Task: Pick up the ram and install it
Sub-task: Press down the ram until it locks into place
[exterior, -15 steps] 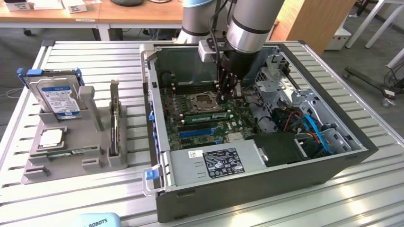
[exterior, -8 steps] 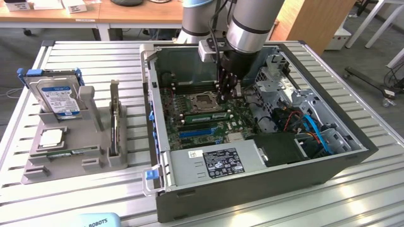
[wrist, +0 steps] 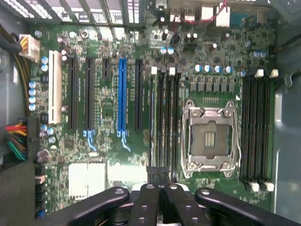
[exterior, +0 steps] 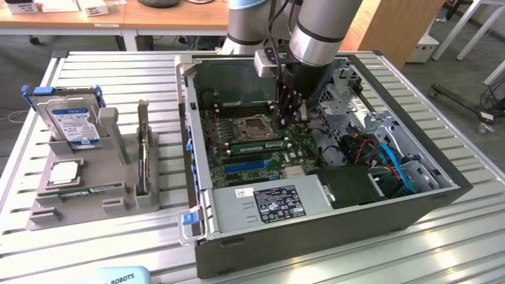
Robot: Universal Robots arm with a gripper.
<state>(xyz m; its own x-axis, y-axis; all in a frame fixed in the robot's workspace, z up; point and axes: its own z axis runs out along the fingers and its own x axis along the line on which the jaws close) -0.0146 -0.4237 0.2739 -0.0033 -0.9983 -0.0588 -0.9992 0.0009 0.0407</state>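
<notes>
A green ram stick [exterior: 85, 192] with a pale label lies flat in the front of the grey holder at the exterior view's left. Another green ram stick [exterior: 256, 144] stands seated in a memory slot beside the open processor socket [exterior: 254, 126]; the wrist view looks along its edge [wrist: 152, 122]. My gripper [exterior: 290, 118] hangs inside the open computer case [exterior: 316, 225], just above the motherboard by the socket. In the wrist view its fingers [wrist: 146, 202] are shut together with nothing visible between them, the tips [wrist: 159, 173] near the end of the seated stick.
The holder [exterior: 47, 216] also carries a hard drive [exterior: 73, 121], a square silver processor [exterior: 63, 171] and an upright dark expansion card [exterior: 142, 154]. Inside the case are black empty memory slots [wrist: 256, 127], a drive cage [exterior: 347, 100], cables [exterior: 394, 165] and the power supply [exterior: 268, 204].
</notes>
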